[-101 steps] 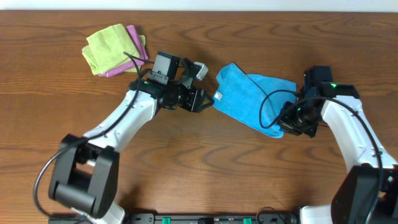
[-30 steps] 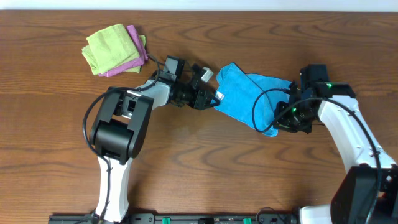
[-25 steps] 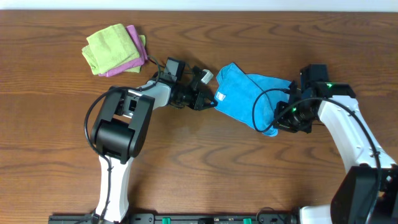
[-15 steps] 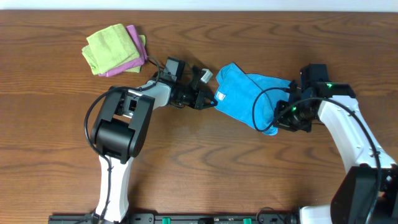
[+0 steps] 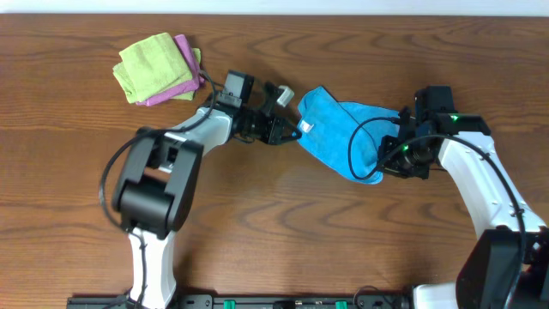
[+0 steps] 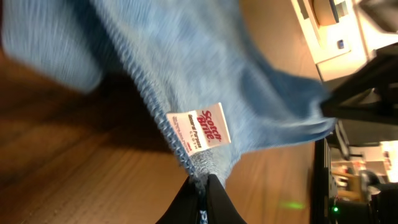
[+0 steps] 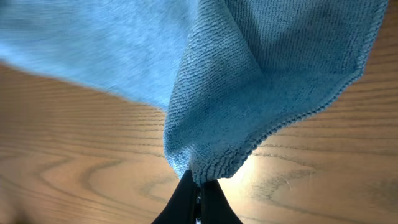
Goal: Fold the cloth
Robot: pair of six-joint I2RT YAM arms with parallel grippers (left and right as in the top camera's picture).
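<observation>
I see the cloth (image 5: 339, 133) right of the table's (image 5: 274, 240) middle, bright blue and rumpled, spanning the gap between my two arms. The left gripper (image 5: 290, 130) has its jaws pinched tight on the cloth's near-left corner. In the left wrist view the fingertips (image 6: 200, 190) meet on the stitched hem just below the small white tag (image 6: 199, 130). The right gripper (image 5: 388, 163) is likewise closed on the cloth at its opposite lower edge. In the right wrist view the fingertips (image 7: 198, 190) squeeze a folded-over bit of hem, with the fabric rising away above the wood. A lime-green cloth (image 5: 153, 64) lies folded on a pink-purple cloth (image 5: 187, 51) at the far left, well apart from the blue one.
</observation>
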